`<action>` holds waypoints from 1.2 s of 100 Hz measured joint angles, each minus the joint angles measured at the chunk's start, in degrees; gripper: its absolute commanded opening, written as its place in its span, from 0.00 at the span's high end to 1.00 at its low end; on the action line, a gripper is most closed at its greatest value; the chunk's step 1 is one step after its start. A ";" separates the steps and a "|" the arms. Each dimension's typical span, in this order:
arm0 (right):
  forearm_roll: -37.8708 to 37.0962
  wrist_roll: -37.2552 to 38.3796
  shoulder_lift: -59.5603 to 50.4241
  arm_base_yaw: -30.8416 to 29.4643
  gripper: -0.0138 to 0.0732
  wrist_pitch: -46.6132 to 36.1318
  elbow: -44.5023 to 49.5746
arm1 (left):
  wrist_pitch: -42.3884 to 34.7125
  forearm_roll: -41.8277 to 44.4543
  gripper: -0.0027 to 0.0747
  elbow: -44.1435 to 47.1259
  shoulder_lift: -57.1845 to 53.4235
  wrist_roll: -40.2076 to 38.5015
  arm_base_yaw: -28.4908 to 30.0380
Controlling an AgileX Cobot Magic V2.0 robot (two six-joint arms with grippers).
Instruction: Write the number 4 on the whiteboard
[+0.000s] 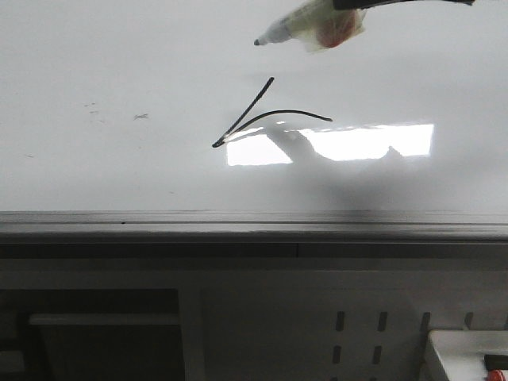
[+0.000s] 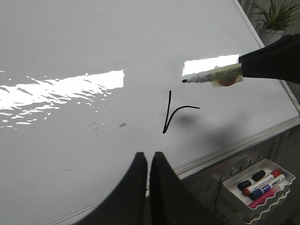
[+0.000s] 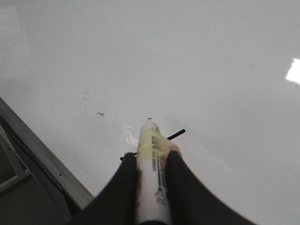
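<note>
The whiteboard (image 1: 119, 63) fills the upper part of the front view. On it is the black marker figure of the number 4 (image 1: 254, 111), showing a slanted stroke and a curved horizontal stroke; it also shows in the left wrist view (image 2: 168, 115). My right gripper (image 3: 152, 157) is shut on a white marker (image 3: 151, 183) with yellowish tape. The marker (image 1: 309, 30) hangs tip-left above the board, beyond the strokes, its tip off the surface. My left gripper (image 2: 148, 157) is shut and empty, over the board's near edge.
A grey edge rail (image 1: 238, 226) runs along the board's front. A white tray (image 2: 281, 197) with several markers hangs below the right end. Faint grey smudges (image 1: 140, 117) lie left of the figure. A plant (image 2: 274, 16) stands beyond the right edge.
</note>
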 measured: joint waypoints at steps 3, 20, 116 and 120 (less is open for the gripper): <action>0.00 0.00 0.43 -0.25 0.89 -0.12 0.00 | 0.00 0.00 0.99 0.00 0.00 0.00 0.00; -0.04 0.00 2.10 -2.35 0.89 -0.12 0.00 | 0.52 0.00 0.99 0.00 0.00 0.00 0.00; -0.04 0.00 4.21 -4.97 0.89 -0.12 -0.13 | 1.57 0.00 0.99 0.00 0.00 0.00 0.00; -0.04 0.00 4.45 -4.97 0.89 -0.12 -0.13 | 1.57 0.00 0.99 0.00 0.00 0.00 0.00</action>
